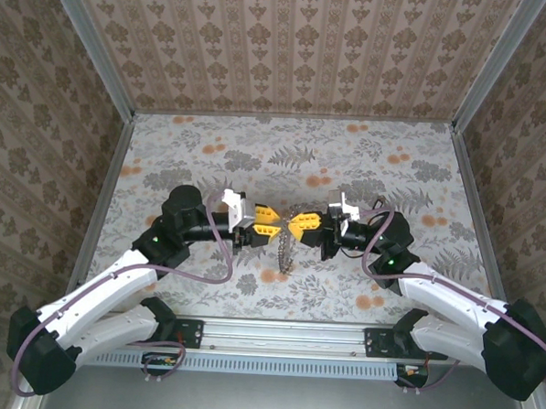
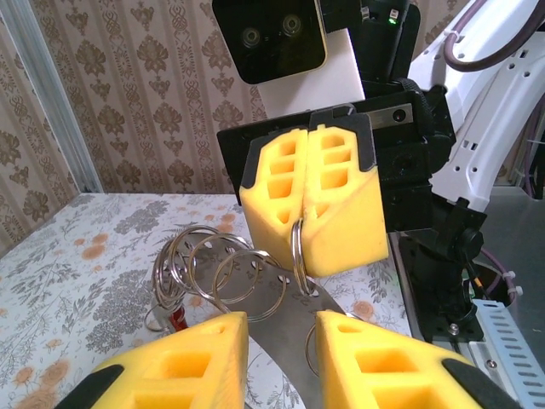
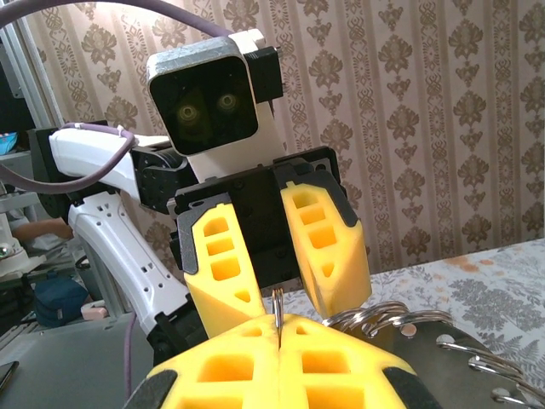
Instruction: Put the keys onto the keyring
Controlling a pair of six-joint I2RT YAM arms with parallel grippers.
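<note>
The keyring (image 2: 294, 307) is a curved grey metal band with punched holes, carrying several steel split rings (image 2: 204, 268). In the top view the keyring (image 1: 284, 253) hangs like a chain between the two arms. My right gripper (image 3: 278, 331) is shut on one split ring (image 3: 278, 307) standing edge-up between its pads; the left wrist view shows the right gripper (image 2: 300, 243) pinching that ring. My left gripper (image 2: 281, 332) is open, its fingers either side of the band without touching. A small red piece (image 2: 177, 319) hangs at the band's far end. I cannot make out separate keys.
Both grippers meet nose to nose above the middle of the floral table (image 1: 348, 163). Patterned walls (image 1: 290, 50) enclose three sides. Purple cables (image 1: 224, 257) loop from each arm. The metal rail (image 1: 275, 337) with the arm bases runs along the near edge.
</note>
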